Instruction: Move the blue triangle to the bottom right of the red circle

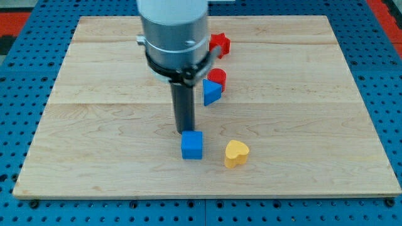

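Note:
The blue triangle (211,93) lies on the wooden board, touching the lower left side of the red circle (217,78). My tip (184,130) stands below and to the left of the triangle, apart from it. It is just above the blue cube (192,145), at or very near the cube's top edge. The arm's grey body hides the board above the rod.
A red star-shaped block (220,44) lies near the view's top, partly behind the arm. A yellow heart (236,153) lies right of the blue cube. The wooden board (94,125) ends at a blue perforated surround (19,94).

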Available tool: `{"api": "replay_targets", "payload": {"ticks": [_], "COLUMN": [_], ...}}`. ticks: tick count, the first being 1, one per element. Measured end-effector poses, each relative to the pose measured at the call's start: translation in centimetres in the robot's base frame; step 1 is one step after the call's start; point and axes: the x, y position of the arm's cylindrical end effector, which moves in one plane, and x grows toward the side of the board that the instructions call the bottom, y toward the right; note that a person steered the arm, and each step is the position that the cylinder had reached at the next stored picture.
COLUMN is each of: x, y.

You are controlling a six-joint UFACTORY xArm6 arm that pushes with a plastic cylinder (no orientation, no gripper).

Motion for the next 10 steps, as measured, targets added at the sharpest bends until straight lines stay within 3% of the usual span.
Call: {"api": "replay_targets", "payload": {"ticks": [1, 3, 5, 6, 7, 9, 10], "x": [1.1, -7.7, -7.5, -13.9, -13.3, -13.9, -10.5], "y": [-0.8, -4.4, 4.5, 5.3, 5.5, 13.7, 17.6]}}
